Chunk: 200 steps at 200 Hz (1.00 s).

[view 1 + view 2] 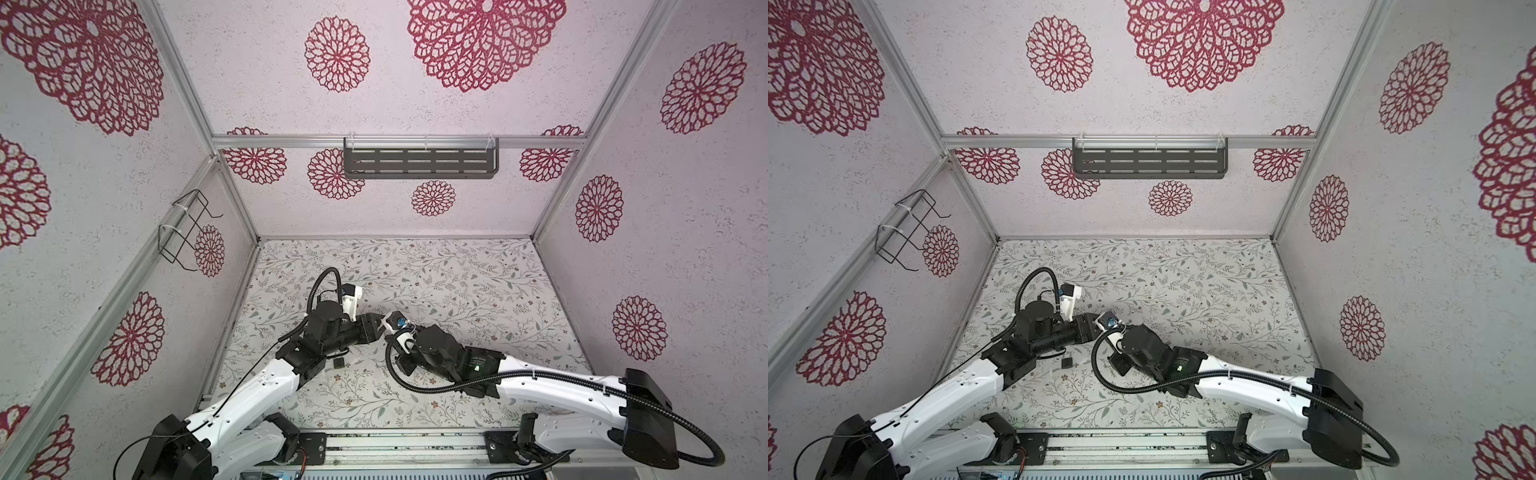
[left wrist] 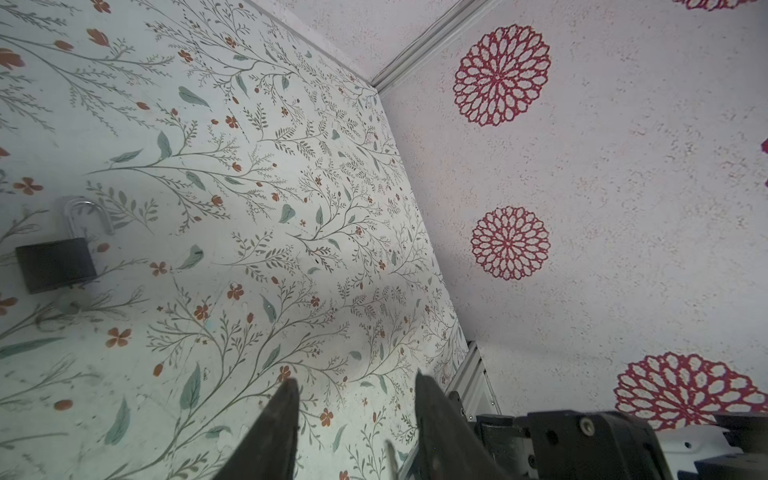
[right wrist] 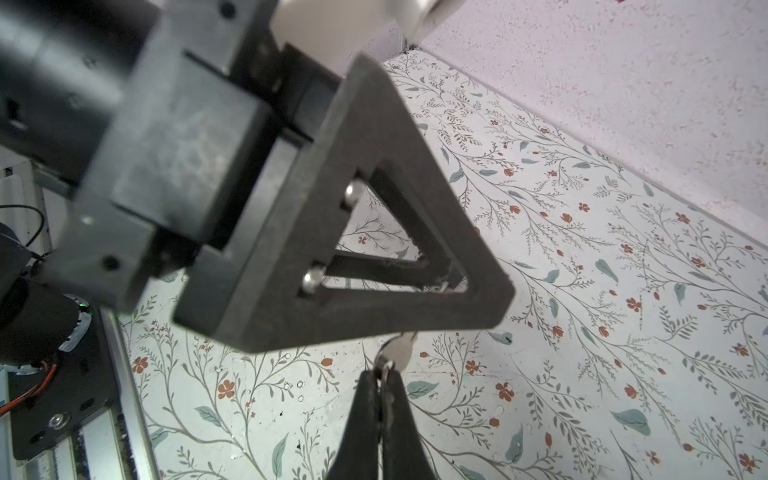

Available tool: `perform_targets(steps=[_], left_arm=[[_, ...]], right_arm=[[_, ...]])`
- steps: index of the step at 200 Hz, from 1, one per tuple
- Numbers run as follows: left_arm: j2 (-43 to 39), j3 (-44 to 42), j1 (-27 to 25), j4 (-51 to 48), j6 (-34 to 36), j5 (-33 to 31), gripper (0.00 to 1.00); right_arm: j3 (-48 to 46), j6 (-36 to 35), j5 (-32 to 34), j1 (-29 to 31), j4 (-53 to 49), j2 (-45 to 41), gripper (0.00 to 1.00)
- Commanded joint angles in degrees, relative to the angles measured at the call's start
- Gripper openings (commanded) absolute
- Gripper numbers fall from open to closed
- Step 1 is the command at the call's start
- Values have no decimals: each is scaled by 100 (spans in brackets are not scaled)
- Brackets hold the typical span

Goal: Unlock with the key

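A black padlock [image 2: 58, 257] with a silver shackle lies flat on the floral table; it also shows in both top views [image 1: 338, 363] [image 1: 1066, 361], below the left arm's wrist. My right gripper [image 3: 380, 372] is shut on the silver key [image 3: 399, 347], whose far end disappears behind a finger [image 3: 395, 316] of the left gripper. My left gripper [image 2: 355, 378] is open, and the key's thin blade [image 2: 390, 455] stands between its fingers, close to one of them. In both top views the two grippers meet at mid-table [image 1: 376, 322] [image 1: 1092, 324], with the right fingers hidden under that arm's wrist camera.
A dark slotted shelf [image 1: 419, 162] hangs on the back wall and a wire rack [image 1: 187, 232] on the left wall. A metal rail [image 1: 395, 444] runs along the table's front edge. The floral table [image 1: 478, 291] stretches behind and to the right of the arms.
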Motion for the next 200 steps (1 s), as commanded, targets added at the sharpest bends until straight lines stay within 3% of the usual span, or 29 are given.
perform_targets(steps=[1,138,200], left_arm=[[73,184,-60,137,80,140,45],[54,220,-61,45,195,-44,11],[-27,229,-61,15,239,-124,0]], right_arm=[[288,-188,179,-29,182,71,5],[458,-253,125,-56,79,330,6],[469,-262,169,-64,26,268,13]])
